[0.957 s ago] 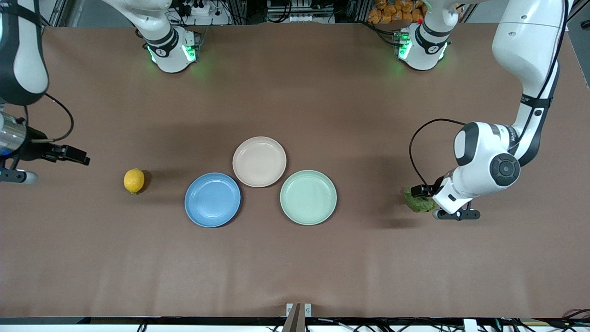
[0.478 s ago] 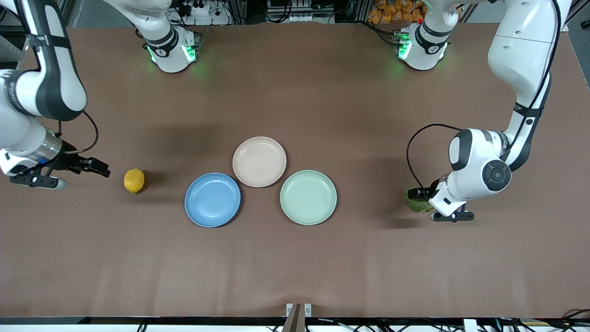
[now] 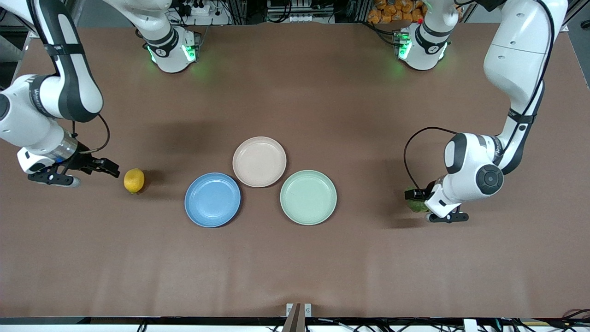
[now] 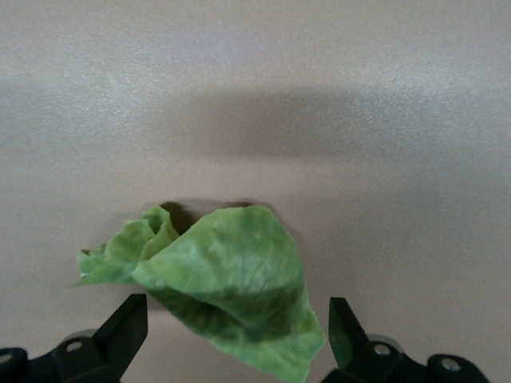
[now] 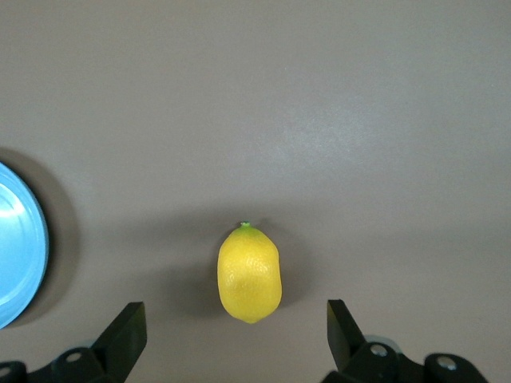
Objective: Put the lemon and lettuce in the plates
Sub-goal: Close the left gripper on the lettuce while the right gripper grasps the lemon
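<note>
Front view: right gripper (image 3: 113, 169), jaws spread, sits beside the small oval yellow lemon (image 3: 134, 180); left gripper (image 3: 415, 196), jaws spread, straddles the wrinkly green lettuce leaf (image 4: 215, 286) on the brown tabletop (image 3: 295, 263).

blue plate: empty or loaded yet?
Empty. The blue plate shows only bare surface; the lemon lies on the table beside it, toward the right arm's end.

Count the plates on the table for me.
3, all empty: the pink plate mid-table, the blue plate nearer the camera toward the lemon, the green plate toward the lettuce. None hidden.
</note>
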Available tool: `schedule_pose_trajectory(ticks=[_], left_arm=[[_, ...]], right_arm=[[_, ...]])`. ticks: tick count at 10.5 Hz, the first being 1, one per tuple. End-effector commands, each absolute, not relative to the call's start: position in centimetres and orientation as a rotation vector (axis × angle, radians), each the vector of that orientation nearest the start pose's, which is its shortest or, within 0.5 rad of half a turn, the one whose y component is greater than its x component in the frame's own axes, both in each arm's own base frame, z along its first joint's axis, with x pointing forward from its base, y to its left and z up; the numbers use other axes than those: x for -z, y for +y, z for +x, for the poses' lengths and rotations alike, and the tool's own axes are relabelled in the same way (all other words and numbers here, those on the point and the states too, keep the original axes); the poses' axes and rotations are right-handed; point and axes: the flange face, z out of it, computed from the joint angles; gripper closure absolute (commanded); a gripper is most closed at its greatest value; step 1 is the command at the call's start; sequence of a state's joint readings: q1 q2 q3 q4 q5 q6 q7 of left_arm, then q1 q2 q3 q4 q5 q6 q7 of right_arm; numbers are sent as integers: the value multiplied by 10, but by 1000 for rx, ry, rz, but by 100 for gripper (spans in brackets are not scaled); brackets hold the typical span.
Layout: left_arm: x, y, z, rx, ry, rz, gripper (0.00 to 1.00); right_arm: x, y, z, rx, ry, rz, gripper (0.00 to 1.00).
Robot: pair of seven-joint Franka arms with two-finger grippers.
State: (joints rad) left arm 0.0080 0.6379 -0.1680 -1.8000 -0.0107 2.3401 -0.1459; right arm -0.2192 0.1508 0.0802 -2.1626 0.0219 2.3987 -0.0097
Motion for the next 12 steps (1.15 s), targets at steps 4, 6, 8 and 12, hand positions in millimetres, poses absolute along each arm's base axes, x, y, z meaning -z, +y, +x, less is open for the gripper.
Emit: schedule_pose_trajectory(ticks=[4,6,8,12], left_arm=[[-180,-100,643,-133,-2,-3197,100],[-181,-100,643,-129,9,-3193,100],[-184,-99,644,-117,24,-3182,100],[-208,-101,647,-67,23,-3184,100]], right_arm=[[-279,-83,557,151,263,-3090,0],[-257,-72,561,104,224,-3092,0],[-249,-72,564,85,211,-3092,0],[-229,-69,574,12,205,-3084,0]])
